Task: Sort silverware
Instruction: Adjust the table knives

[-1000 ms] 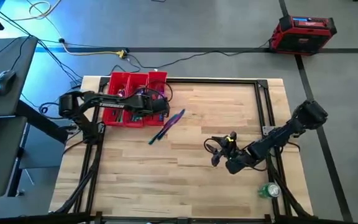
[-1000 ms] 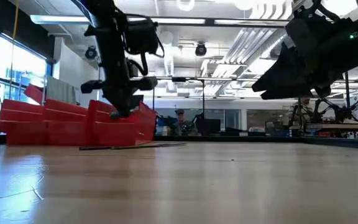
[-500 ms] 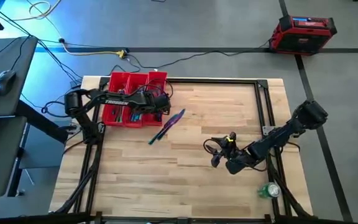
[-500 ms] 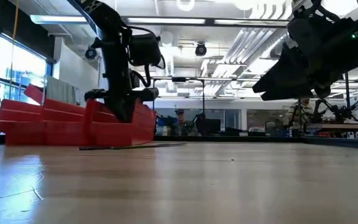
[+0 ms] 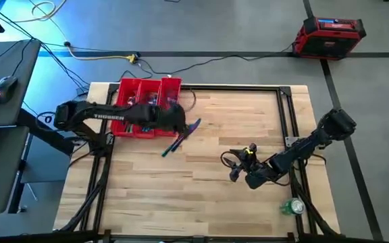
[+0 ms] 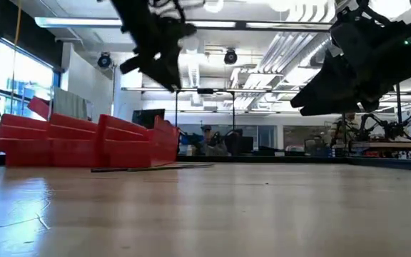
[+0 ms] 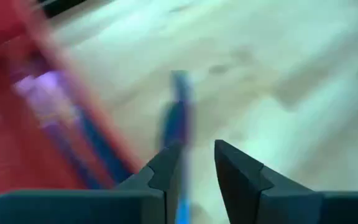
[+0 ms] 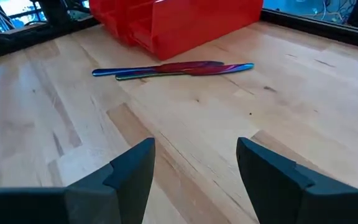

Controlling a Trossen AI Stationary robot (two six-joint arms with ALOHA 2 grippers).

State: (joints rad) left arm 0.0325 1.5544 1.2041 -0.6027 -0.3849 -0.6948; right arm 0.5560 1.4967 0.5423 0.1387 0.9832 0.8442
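Observation:
Some pieces of iridescent silverware [image 5: 181, 137] lie side by side on the wooden table, just off the right end of the red tray [image 5: 130, 91]. They also show in the right wrist view [image 8: 173, 69]. My left gripper [image 5: 176, 121] hangs raised over the tray's right end, well above these pieces. Its fingers [image 7: 196, 155] stand a little open with nothing between them, and the view is blurred. More purple and blue pieces [image 7: 48, 93] show blurred inside the tray. My right gripper [image 5: 235, 169] waits open at the table's right, facing the silverware [image 8: 194, 155].
Black frame rails [image 5: 286, 121] run along the table's edges. A green can-like thing [image 5: 292, 206] lies near the front right corner. Cables and a red case [image 5: 333, 30] are on the floor beyond the table. Bare wood [image 5: 201, 196] stretches between the two arms.
My left gripper has risen out of the tray's right end, high above the tray, and shifted slightly toward the loose silverware. The silverware on the table has stayed where it was.

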